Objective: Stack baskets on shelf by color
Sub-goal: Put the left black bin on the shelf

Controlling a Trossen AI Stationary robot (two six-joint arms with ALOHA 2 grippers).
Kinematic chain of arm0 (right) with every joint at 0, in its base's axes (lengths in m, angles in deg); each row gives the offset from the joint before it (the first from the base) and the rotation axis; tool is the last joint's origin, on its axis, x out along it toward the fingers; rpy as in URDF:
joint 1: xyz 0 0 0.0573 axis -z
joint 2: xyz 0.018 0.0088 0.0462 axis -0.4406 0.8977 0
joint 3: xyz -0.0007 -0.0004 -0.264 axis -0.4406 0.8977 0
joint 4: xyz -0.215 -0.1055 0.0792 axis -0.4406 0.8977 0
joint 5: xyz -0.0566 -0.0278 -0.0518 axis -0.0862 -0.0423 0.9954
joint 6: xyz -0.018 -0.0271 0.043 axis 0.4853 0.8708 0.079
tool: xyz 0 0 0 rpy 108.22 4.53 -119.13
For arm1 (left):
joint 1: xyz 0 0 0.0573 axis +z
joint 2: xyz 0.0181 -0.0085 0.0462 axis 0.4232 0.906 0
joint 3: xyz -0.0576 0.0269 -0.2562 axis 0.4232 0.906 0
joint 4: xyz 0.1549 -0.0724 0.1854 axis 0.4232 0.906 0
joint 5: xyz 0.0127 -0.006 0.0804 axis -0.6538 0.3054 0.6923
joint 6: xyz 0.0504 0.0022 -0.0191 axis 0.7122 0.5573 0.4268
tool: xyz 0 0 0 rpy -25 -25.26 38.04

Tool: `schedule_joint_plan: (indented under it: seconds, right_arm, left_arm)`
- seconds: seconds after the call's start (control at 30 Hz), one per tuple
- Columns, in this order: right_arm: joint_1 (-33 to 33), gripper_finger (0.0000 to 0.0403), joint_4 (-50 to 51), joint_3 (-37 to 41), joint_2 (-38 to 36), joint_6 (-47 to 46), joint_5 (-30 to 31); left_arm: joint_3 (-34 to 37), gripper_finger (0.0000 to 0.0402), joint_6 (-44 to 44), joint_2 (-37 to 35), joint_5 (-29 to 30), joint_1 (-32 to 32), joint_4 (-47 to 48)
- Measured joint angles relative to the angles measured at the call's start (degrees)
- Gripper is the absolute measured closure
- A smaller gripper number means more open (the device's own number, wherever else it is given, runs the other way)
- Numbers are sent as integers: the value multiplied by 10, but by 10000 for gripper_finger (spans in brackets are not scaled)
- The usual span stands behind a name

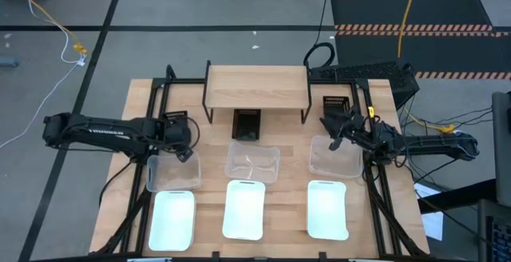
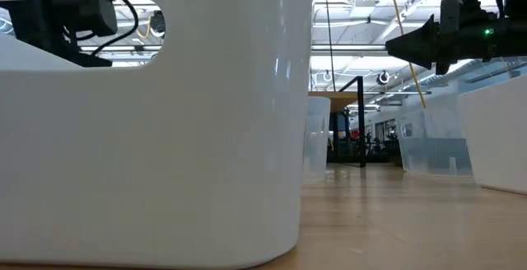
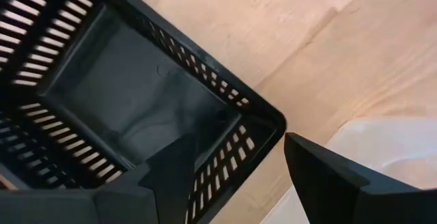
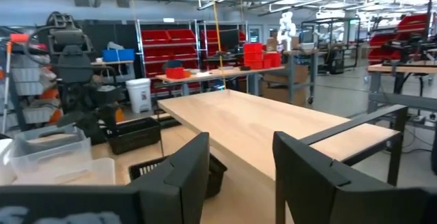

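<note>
My left gripper (image 1: 182,138) (image 3: 235,142) hangs open over a black slotted basket (image 3: 102,87) at the table's left. One finger (image 3: 174,173) is inside it and the other (image 3: 328,176) outside, with the basket's corner wall (image 3: 263,118) between them and not touching. My right gripper (image 1: 331,130) (image 4: 240,142) is open and empty, held level in the air above the right clear basket (image 1: 335,156), pointing toward the shelf (image 1: 257,86) (image 4: 259,125). Another black basket (image 1: 246,124) stands in front of the shelf, and a third (image 1: 336,105) to its right.
Two more clear baskets (image 1: 172,172) (image 1: 252,162) sit mid-table. Three white baskets (image 1: 172,218) (image 1: 243,208) (image 1: 327,208) line the near edge; one (image 2: 148,138) fills most of the low view. The shelf top is bare wood.
</note>
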Motion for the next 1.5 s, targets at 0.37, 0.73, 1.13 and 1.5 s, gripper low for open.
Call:
schedule_joint_plan:
  seconds: [0.37, 0.73, 1.13, 1.5]
  right_arm:
    - [13, 245, -26, 0, 1, -5, 0]
    - [13, 245, -70, 0, 2, -18, -17]
    - [13, 245, -98, 0, 2, 14, -17]
    - [13, 245, -111, 0, 2, -3, -18]
  left_arm:
    - [0, 321, 2, 61, -29, 30, -26]
    - [-194, 393, 89, 56, -8, 59, 121]
    - [-566, 392, 388, 169, 114, 115, 194]
    - [-676, 391, 608, 389, 9, 141, 113]
